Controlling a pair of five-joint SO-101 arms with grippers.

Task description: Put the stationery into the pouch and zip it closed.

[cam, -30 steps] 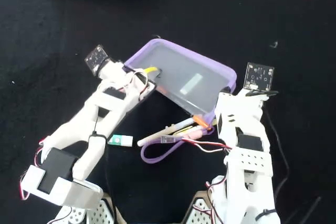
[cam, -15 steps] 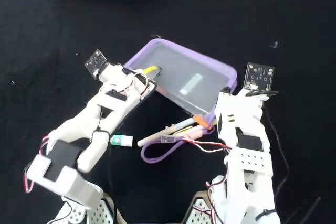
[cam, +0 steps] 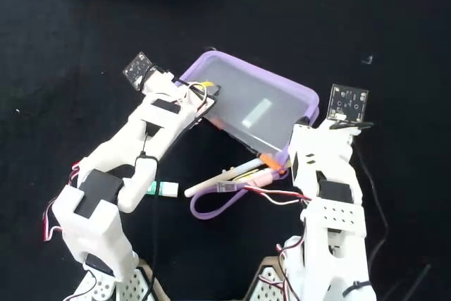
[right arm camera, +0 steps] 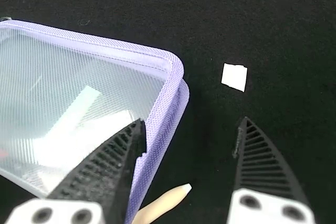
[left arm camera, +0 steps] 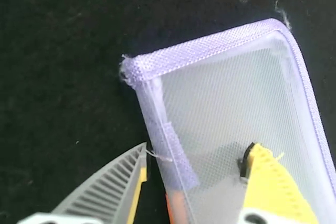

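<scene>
A translucent pouch (cam: 246, 107) with purple trim lies mid-table. Pens (cam: 239, 172) stick out of its near edge beside a purple strap loop (cam: 211, 206). A small green and white eraser (cam: 163, 189) lies on the cloth to the left. My left gripper (cam: 204, 100) is open astride the pouch's left edge (left arm camera: 157, 124): its yellow finger (left arm camera: 268, 177) is over the mesh and its grey finger (left arm camera: 115, 182) is outside it. My right gripper (right arm camera: 191, 123) is open at the pouch's right corner (right arm camera: 168, 77), with one black finger (right arm camera: 105, 166) over the mesh.
A white paper scrap (right arm camera: 234, 76) lies on the black cloth beyond the right gripper. A cream pen tip (right arm camera: 163, 203) points out beneath the pouch corner. Black table (cam: 380, 40) stretches open to the far side and right.
The left arm has swung farther up along the pouch's left edge toward its far corner. The right arm and the pens have not moved.
</scene>
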